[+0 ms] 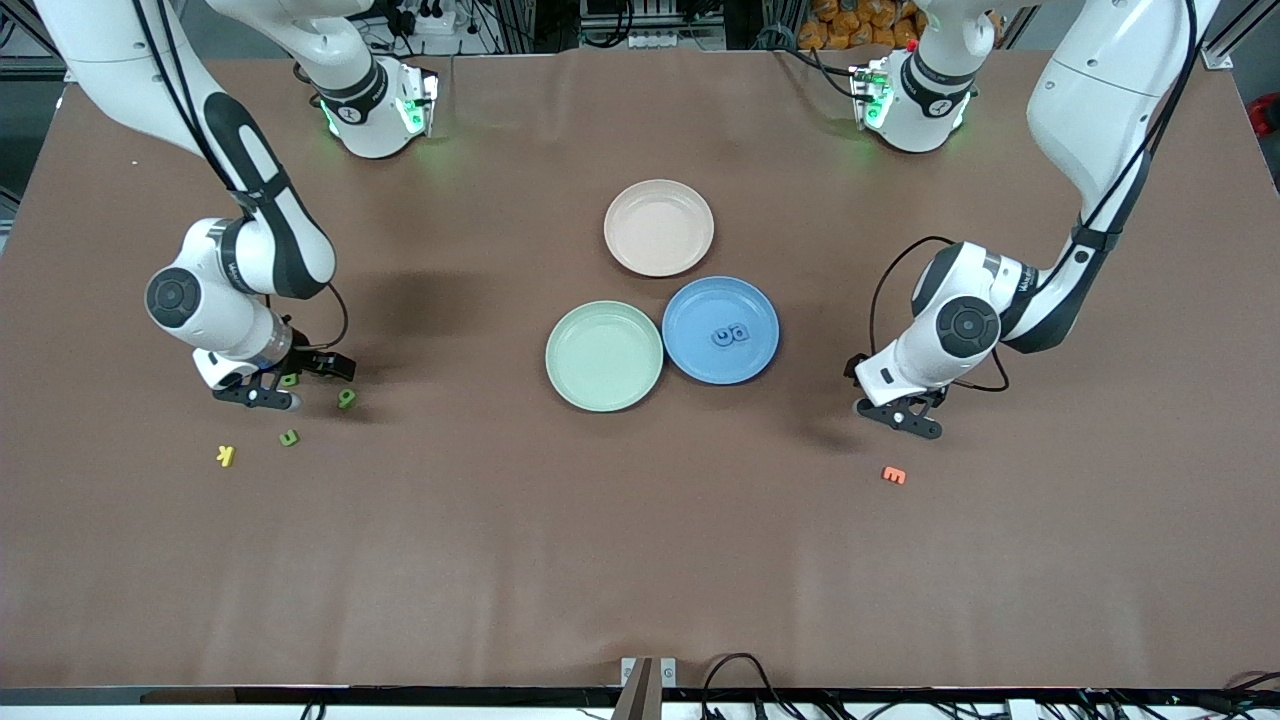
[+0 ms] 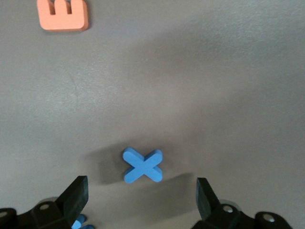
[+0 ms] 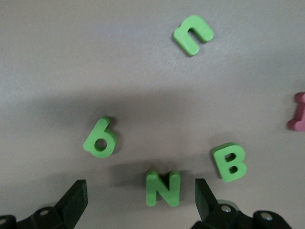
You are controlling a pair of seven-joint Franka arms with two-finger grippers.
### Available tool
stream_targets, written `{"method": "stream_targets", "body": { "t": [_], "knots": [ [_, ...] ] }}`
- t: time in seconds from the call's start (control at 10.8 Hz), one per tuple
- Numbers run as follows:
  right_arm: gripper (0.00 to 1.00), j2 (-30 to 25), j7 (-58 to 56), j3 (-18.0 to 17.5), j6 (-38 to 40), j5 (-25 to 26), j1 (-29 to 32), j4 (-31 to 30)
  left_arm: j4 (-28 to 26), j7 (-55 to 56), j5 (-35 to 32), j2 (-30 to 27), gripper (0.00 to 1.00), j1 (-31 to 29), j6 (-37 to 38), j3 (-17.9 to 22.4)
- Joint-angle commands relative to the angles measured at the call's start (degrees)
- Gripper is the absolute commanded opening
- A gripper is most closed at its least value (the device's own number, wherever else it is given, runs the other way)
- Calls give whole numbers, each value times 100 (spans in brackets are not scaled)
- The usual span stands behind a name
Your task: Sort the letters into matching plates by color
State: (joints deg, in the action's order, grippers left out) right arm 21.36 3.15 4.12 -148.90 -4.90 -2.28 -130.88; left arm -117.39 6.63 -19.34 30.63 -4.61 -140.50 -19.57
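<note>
We see the right claw (image 1: pixel 272 388) low over the green letters (image 3: pixel 163 189), fingers apart; green plate (image 1: pixel 604 356) and blue plate (image 1: pixel 720 330) sit mid-surface; left claw (image 1: pixel 903 412), fingers apart, hangs over a blue X (image 2: pixel 143 166)

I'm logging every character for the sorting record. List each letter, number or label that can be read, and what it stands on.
"N": green letter, on the table.
"B": green letter, on the table.
"6" or "b": green piece, on the table.
"n" or "u": green piece, on the table.
"X": blue letter, on the table.
"E": orange letter, on the table.
"K": yellow letter, on the table.
Blue pieces in the blue plate: too small to read.
Pink piece: cut off.
</note>
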Motion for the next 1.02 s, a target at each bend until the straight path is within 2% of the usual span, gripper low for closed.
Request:
{"method": "stream_targets", "body": {
  "t": [0.0, 0.19, 0.28, 0.37, 0.46, 0.56, 0.93],
  "knots": [
    [100, -53, 89, -7, -288, -81, -54, -280, -47, -48, -193, 56, 100, -119, -135, -47],
    [100, -53, 80, -7, -394, -64, -45, -429, -39, -22, -185, 83, 100, -119, -170, -47],
    [100, -53, 71, -7, -429, -55, -19, -447, -21, 48, -184, 92, 86, -110, -170, -47],
    [100, -53, 63, -7, -430, -46, -10, -465, 5, 110, -167, 144, 65, -110, -170, -47],
    [100, -53, 45, -7, -438, -29, 17, -482, 14, 319, -176, 162, 22, -93, -205, -47],
    [99, -53, 19, -7, -447, -20, 26, -509, 14, 556, -176, 162, 0, -75, -214, -47],
    [85, -35, 1, -7, -526, 24, 52, -509, 14, 726, -176, 154, 0, -40, -223, -47]
  ]
}}
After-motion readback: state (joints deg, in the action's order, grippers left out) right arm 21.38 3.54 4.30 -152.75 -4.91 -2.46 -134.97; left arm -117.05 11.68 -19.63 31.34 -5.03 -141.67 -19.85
